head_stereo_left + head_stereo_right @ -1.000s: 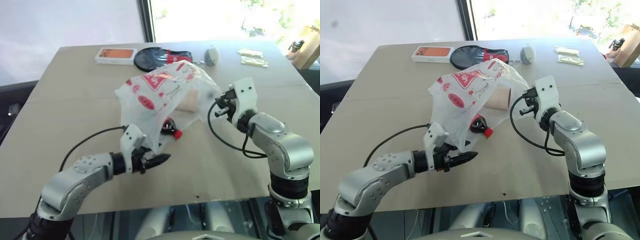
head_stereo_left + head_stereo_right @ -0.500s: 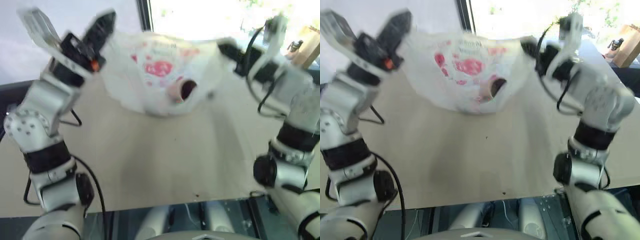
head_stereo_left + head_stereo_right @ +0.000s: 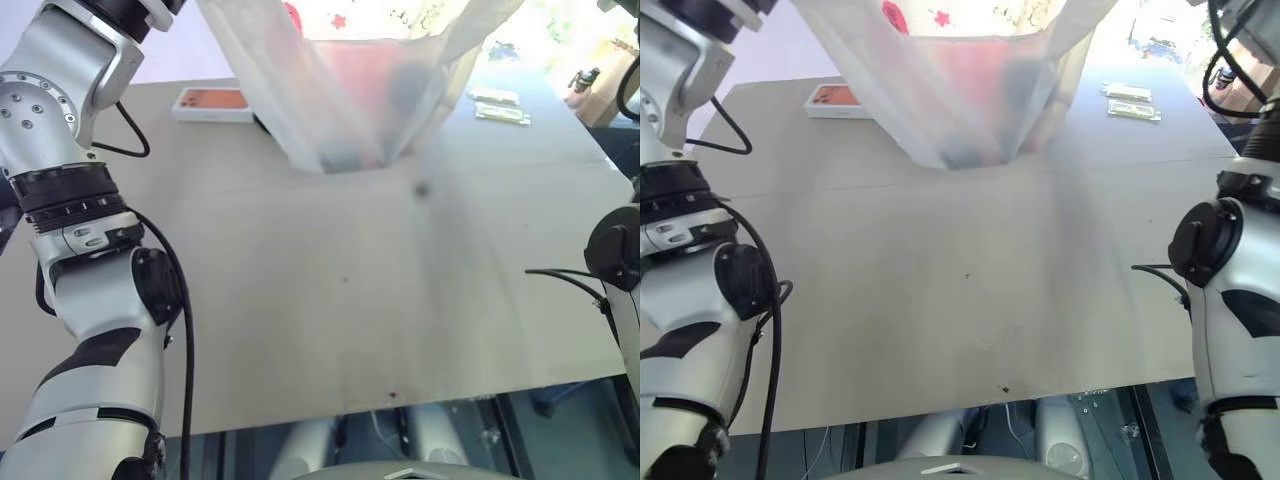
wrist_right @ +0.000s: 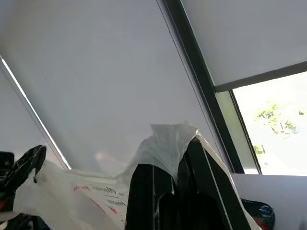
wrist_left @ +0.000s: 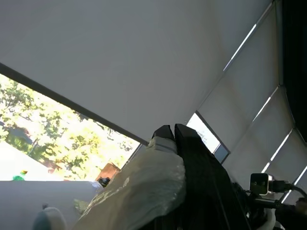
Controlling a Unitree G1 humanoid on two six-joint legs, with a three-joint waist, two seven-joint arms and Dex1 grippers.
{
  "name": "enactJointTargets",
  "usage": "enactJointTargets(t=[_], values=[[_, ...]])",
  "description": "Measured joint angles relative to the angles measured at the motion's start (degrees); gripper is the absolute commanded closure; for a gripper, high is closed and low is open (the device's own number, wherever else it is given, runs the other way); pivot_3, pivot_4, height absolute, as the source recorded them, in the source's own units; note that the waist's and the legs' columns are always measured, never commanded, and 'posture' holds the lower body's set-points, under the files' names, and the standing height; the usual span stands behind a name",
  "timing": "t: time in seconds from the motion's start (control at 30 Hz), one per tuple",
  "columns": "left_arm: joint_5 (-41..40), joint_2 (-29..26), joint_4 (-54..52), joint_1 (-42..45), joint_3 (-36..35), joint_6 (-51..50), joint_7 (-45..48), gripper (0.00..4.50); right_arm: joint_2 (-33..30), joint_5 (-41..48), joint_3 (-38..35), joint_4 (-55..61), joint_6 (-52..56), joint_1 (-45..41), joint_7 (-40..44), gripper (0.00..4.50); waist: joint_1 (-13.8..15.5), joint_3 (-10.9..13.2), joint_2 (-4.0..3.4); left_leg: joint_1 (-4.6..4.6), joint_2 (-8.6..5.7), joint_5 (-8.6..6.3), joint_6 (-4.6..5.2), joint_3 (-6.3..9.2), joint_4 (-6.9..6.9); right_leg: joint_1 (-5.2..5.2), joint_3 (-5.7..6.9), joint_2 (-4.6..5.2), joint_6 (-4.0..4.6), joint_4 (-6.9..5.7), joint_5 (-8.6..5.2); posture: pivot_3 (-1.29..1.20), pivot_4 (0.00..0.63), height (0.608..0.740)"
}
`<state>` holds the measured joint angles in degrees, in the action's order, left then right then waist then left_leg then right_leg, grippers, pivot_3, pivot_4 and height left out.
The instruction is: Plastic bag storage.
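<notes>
Above the table [image 3: 330,330], whose near edge and middle lie bare, I hold the plastic bag [image 3: 350,90] aloft by two points of its rim, its bottom hanging over the far half of the board. My left gripper [image 5: 171,132] has its fingers pressed together on a bunched fold of the film; my right gripper [image 4: 175,153] likewise pinches a peak of plastic that pokes up between its black fingers. Something reddish and dark shows blurred through the translucent wall; I cannot say what it is. Beyond the bag, by the far left corner, lies an orange phone box [image 3: 212,101], and toward the far right corner a pair of small flat packets [image 3: 502,106]. By my judgement, storage is well along: the bag is lifted and spread with things already inside, not yet folded, gathered or tucked away anywhere.
</notes>
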<state>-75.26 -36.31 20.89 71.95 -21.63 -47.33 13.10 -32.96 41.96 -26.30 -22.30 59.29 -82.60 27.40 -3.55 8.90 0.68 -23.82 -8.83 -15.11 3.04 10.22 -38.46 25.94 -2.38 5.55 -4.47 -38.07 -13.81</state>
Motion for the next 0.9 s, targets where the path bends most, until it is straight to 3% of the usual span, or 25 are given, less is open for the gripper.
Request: enactJointTargets(t=[0.13,0.23,0.43,0.5,0.7,0.9], values=[[2.4,-0.1,-4.0,-4.6,0.2,-2.2,1.8,4.41,-0.1,5.3,-1.7,14.1,7.3,9.0,-4.3,4.50,-0.7,0.0,-0.03,0.04,0.00,0.00,0.00,-0.02,-0.01,0.01,-0.05,-0.01,0.00,-0.10,0.00,0.00,0.150,0.740],[5.1,-0.5,-10.0,-13.8,0.3,-3.1,2.9,4.41,3.4,10.1,-3.5,26.6,12.4,20.3,-9.6,4.50,-0.9,0.0,-0.05,0.08,0.00,0.00,0.00,-0.15,-0.06,0.13,-0.09,0.00,0.00,-0.47,0.00,0.00,0.150,0.740],[8.2,0.1,-15.2,-23.3,-1.2,-3.0,1.7,4.41,6.9,12.1,-2.9,36.2,14.0,31.2,-15.6,4.50,-0.3,0.0,-0.06,0.12,-0.09,0.00,0.00,-0.33,-0.64,0.14,-0.02,0.00,0.00,-0.82,0.00,0.00,0.150,0.740],[8.9,0.2,-15.3,-22.4,-1.4,-2.4,1.7,4.41,6.9,10.3,-1.5,35.2,11.0,30.8,-16.1,4.50,0.0,0.0,-0.05,0.15,-0.14,0.00,0.00,-0.34,-0.76,0.08,-0.01,0.03,-0.04,-0.88,0.03,0.00,0.150,0.740],[14.6,-1.5,-8.9,-11.2,0.2,0.6,6.9,4.41,2.5,-0.1,6.5,17.4,-5.0,19.5,-9.3,4.50,0.0,0.0,-0.05,0.14,-0.23,-0.01,0.02,-0.39,-0.71,0.09,-0.03,0.12,-0.09,-0.77,0.05,0.00,0.150,0.740],[19.8,-2.3,-4.2,-9.9,2.0,1.6,12.3,4.41,-0.7,-4.3,10.7,6.8,-10.9,14.3,-1.3,4.50,-0.3,0.0,-0.04,0.02,-0.21,-0.01,0.02,-0.31,-0.71,0.15,0.01,0.12,-0.08,-0.77,0.05,0.00,0.150,0.740]])
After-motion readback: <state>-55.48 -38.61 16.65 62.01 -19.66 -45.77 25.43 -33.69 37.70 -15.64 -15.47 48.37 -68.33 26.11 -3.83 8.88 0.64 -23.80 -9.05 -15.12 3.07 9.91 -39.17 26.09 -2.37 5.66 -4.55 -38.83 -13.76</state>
